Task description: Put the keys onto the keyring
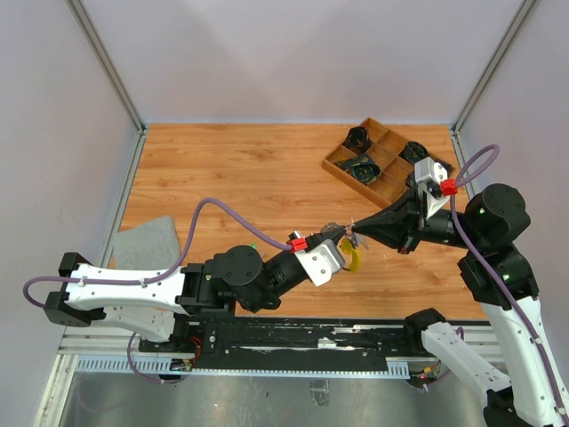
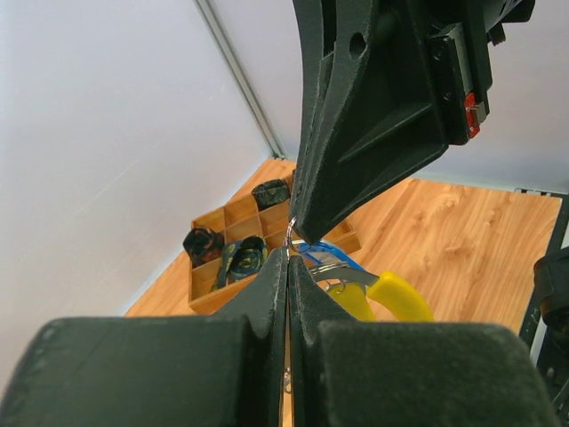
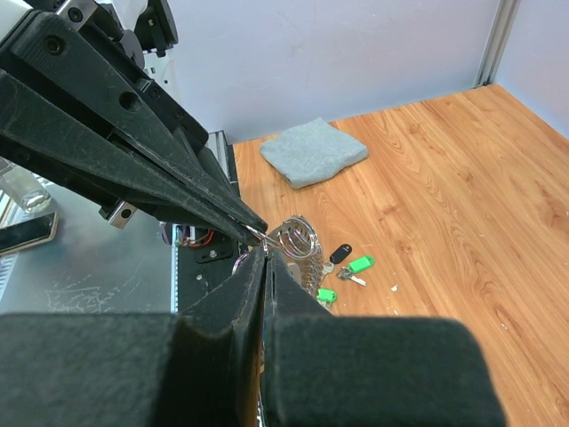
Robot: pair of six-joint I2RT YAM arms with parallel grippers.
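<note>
My left gripper point(image 1: 343, 242) and right gripper point(image 1: 357, 235) meet tip to tip above the table's front middle, both shut. The keyring point(image 1: 354, 258), a silvery coil with a yellow curved piece, hangs at the left fingertips. In the left wrist view the left gripper point(image 2: 289, 256) pinches thin wire; the yellow piece point(image 2: 396, 298) and a blue-tagged key point(image 2: 331, 253) lie just beyond, the key under the right fingertips point(image 2: 302, 227). In the right wrist view the right gripper point(image 3: 265, 253) is shut on a small ring beside the coil point(image 3: 298, 238). Green-tagged keys point(image 3: 360, 264) and a black-tagged one point(image 3: 340, 253) lie on the table below.
A wooden compartment tray point(image 1: 338, 167) with dark rolled items stands at the back right, and also shows in the left wrist view point(image 2: 206, 294). A grey cloth point(image 1: 147, 242) lies at the left, near the front edge. White walls enclose the table.
</note>
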